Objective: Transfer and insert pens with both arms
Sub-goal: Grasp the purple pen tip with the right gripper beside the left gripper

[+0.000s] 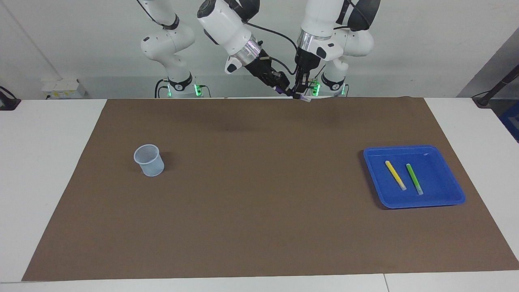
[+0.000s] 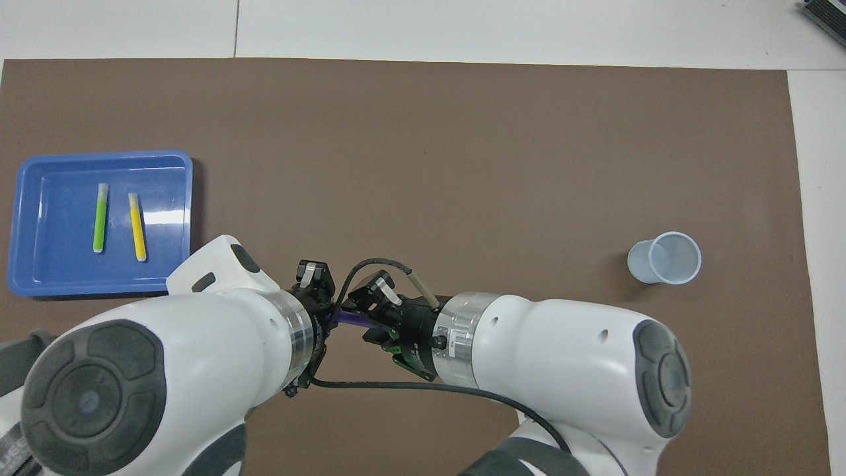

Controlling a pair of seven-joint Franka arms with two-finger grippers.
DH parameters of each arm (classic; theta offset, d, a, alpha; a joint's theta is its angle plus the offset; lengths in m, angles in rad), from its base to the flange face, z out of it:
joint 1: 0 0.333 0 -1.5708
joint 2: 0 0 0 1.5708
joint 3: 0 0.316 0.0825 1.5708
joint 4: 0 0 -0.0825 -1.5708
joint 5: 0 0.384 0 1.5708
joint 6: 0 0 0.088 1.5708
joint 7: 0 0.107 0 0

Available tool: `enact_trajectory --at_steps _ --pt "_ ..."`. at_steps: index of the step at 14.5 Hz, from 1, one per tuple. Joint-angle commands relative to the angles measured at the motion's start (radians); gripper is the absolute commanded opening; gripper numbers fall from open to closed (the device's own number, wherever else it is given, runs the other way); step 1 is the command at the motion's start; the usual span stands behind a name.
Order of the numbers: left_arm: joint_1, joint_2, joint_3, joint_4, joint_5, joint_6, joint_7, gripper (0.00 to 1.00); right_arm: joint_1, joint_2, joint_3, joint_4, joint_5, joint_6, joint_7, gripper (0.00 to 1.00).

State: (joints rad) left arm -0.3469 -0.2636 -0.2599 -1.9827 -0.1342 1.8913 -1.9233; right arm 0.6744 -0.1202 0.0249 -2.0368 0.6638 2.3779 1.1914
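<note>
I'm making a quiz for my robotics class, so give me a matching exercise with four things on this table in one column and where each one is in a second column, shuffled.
Things:
1. purple pen
2. yellow pen
3. plastic cup
4. blue tray

Places:
A. toward the right arm's end of the brown mat
B. lying in the tray beside the green pen
C. up in the air between the two claws
D. toward the left arm's end of the brown mat

Pairs: 1-C, 2-B, 3-A, 4-D
</note>
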Motion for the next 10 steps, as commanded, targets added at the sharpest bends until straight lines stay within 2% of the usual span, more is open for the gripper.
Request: enact_trajectory --at_steps 1,10 --pt "-0.014 -0.019 0.01 -0.002 -0.012 -0.027 -0.013 0.0 -0.009 -0.004 0.001 0.003 0.028 -0.003 -0.046 0.45" --pt "-0.017 -0.022 0.008 -0.002 -0.012 -0.031 -0.013 0.0 -0.009 -0.004 0.001 0.003 0.028 0.0 -0.044 0.29"
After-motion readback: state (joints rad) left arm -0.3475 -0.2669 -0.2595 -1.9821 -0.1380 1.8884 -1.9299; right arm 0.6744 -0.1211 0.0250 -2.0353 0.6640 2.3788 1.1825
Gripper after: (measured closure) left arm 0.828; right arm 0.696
